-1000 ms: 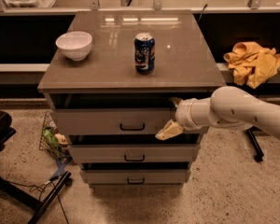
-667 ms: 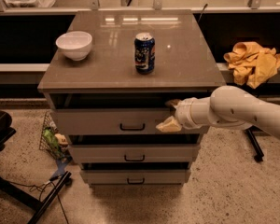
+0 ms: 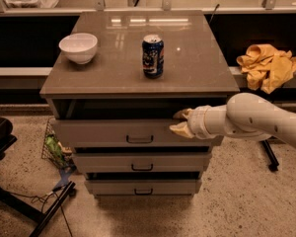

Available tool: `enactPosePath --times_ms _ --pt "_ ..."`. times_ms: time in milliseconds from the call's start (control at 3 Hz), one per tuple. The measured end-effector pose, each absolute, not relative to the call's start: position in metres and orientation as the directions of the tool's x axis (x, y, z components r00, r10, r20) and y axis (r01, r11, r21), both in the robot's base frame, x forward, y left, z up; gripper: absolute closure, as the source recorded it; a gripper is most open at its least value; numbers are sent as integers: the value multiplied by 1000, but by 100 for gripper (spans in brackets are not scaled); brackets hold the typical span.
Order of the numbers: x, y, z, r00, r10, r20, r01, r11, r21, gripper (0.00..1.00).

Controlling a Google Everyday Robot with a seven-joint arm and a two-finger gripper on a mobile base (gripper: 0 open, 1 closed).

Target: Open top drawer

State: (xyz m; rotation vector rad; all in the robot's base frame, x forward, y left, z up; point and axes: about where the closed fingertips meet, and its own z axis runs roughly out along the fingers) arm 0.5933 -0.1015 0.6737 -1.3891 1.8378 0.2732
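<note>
The top drawer [image 3: 98, 132] is the widest of three grey-beige drawers, with a small dark bar handle [image 3: 139, 140]. It stands partly pulled out under the cabinet top [image 3: 113, 73], with a dark gap above its front. My gripper [image 3: 181, 122] reaches in from the right on a white arm [image 3: 251, 120]. Its pale fingers [image 3: 180, 129] sit at the upper edge of the drawer front, right of the handle; one finger is over the rim and one is against the front face.
A white bowl [image 3: 78, 47] and a blue soda can [image 3: 152, 56] stand on the cabinet top. The middle drawer [image 3: 140, 162] and the bottom drawer [image 3: 143, 186] are below. A yellow cloth [image 3: 266, 65] lies on the right ledge. A basket [image 3: 54, 149] and dark chair legs [image 3: 34, 206] are on the floor at left.
My gripper has closed most of the way at the upper edge of the drawer front. The drawer front has come out slightly further.
</note>
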Motion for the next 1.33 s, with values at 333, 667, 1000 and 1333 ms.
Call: enactPosePath --times_ms 333,667,1000,1333 --pt "589 -104 676 -80 -707 -702 -884 376 -278 100" --pt "589 -104 677 -79 -707 -703 -884 376 -278 100" --pt "566 -115 684 -47 -694 -719 -900 341 -270 100" --pt "565 -115 684 -47 -694 -719 -901 341 -270 100"
